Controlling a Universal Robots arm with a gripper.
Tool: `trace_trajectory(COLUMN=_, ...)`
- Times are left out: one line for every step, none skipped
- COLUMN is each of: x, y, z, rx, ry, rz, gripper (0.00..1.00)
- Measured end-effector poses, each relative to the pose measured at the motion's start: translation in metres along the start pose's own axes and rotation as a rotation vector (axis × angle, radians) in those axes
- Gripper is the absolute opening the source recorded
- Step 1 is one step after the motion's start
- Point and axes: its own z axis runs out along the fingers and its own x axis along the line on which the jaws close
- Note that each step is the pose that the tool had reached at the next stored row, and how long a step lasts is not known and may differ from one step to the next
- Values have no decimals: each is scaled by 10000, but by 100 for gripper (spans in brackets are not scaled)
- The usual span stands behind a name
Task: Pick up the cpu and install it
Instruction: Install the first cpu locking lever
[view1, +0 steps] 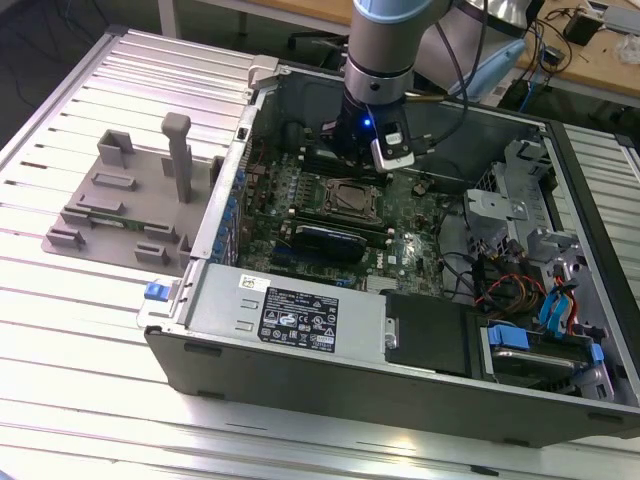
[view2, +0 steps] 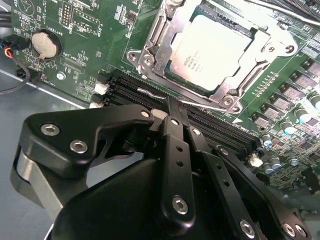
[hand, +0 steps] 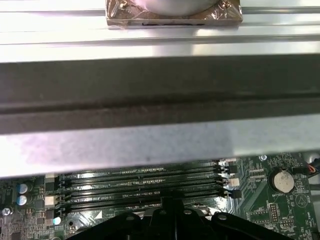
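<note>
Arm (view1: 385, 40) vertical, pincer (view2: 172, 112) fingers pressed together, empty.

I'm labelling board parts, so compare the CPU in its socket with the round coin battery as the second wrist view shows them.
The cpu is square with a pale, matte metal top; the coin battery is round and shiny. The cpu looks clearly larger than the coin battery. The cpu sits inside a metal socket frame, while the coin battery sits in a dark round holder. Both lie flat on the green motherboard.
</note>
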Motion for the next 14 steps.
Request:
trace_trajectory(x=1, y=0, z=4, rx=32, ry=-8, rz=-5, gripper=11)
trace_trajectory(x=3, y=1, z=10, rx=92, ry=-16, rz=-12, gripper=11)
trace_trajectory(x=3, y=1, z=11, rx=127, ry=-19, rz=-16, gripper=11)
trace_trajectory(x=3, y=1, z=11, rx=136, ry=-20, rz=-19, gripper=11)
trace_trajectory(x=3, y=1, z=12, rx=136, ry=-20, rz=-19, gripper=11)
trace_trajectory(x=4, y=8, z=13, rx=140, ry=-22, rz=-16, gripper=11)
trace_trajectory(x=5, y=18, z=15, rx=145, ry=-21, rz=-18, gripper=11)
trace_trajectory(x=6, y=25, z=16, rx=148, ry=-22, rz=-19, gripper=11)
trace_trajectory(x=6, y=33, z=18, rx=152, ry=-22, rz=-19, gripper=11)
trace_trajectory(x=6, y=34, z=18, rx=153, ry=-21, rz=-20, gripper=11)
trace_trajectory(x=6, y=34, z=18, rx=154, ry=-21, rz=-21, gripper=11)
trace_trajectory(x=6, y=34, z=20, rx=157, ry=-22, rz=-21, gripper=11)
trace_trajectory(x=7, y=34, z=24, rx=165, ry=-25, rz=-22, gripper=11)
trace_trajectory(x=7, y=33, z=27, rx=177, ry=-29, rz=-23, gripper=11)
